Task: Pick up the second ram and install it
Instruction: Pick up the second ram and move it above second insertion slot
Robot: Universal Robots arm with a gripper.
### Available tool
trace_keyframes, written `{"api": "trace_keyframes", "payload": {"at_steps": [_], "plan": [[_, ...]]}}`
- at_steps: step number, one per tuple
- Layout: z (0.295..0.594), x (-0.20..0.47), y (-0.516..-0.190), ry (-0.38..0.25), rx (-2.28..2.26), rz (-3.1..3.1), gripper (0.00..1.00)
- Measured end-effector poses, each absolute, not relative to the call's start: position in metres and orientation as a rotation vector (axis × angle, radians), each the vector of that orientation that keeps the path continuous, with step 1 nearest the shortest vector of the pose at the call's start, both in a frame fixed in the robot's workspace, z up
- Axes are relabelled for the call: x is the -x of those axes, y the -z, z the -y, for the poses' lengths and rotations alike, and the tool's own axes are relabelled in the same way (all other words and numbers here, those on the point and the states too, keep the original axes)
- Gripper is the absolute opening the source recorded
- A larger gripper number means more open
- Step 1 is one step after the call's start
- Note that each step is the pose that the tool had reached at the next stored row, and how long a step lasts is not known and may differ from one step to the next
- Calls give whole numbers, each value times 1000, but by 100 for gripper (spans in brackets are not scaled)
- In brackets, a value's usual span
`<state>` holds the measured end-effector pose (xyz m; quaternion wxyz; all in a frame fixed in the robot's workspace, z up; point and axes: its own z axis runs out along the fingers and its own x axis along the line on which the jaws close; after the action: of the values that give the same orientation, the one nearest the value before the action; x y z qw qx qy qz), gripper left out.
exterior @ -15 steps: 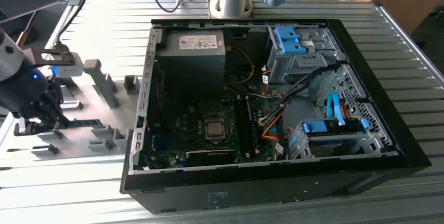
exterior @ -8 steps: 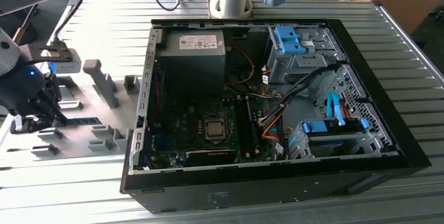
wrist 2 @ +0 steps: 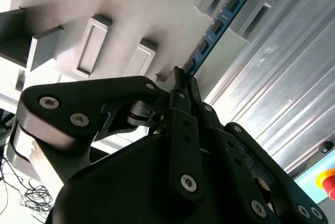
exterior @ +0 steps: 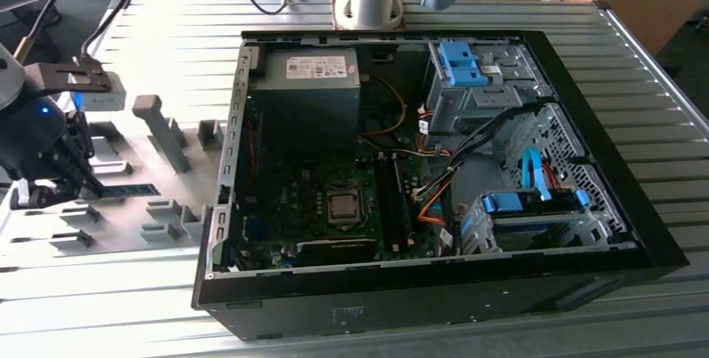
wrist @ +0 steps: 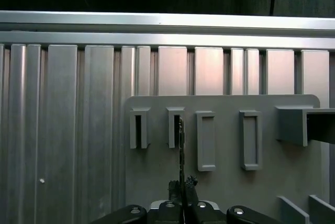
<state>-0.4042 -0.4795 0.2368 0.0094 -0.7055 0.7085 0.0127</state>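
The second ram [wrist 2: 214, 28] is a thin blue-green board with dark chips. It is held above the grey holder plate [wrist 2: 131, 9], clear of the raised blocks. My gripper [wrist 2: 180, 77] is shut on the stick's near end, one finger on each face. In the first wrist view the ram [wrist: 181, 148] shows edge-on, running from the gripper [wrist: 181, 185] up over a slot block [wrist: 175, 127]. In the exterior view the gripper [exterior: 69, 185] hangs low over the holder plate [exterior: 166, 217] at that view's left, with the ram [exterior: 135, 188] a greenish sliver beside it.
The open computer case [exterior: 620, 208] lies to the exterior view's right of the plate, showing the motherboard [exterior: 332, 208], dark memory slots [exterior: 391, 200], cables and blue drive latches [exterior: 460, 63]. Everything rests on a ribbed metal table [exterior: 111, 308]. A red stop button [wrist 2: 328, 179] stands nearby.
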Motion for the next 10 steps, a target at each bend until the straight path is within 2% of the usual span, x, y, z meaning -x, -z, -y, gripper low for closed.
{"api": "trace_keyframes", "payload": {"at_steps": [10], "plan": [[479,404,-246,-40,2203,-2213,14]]}}
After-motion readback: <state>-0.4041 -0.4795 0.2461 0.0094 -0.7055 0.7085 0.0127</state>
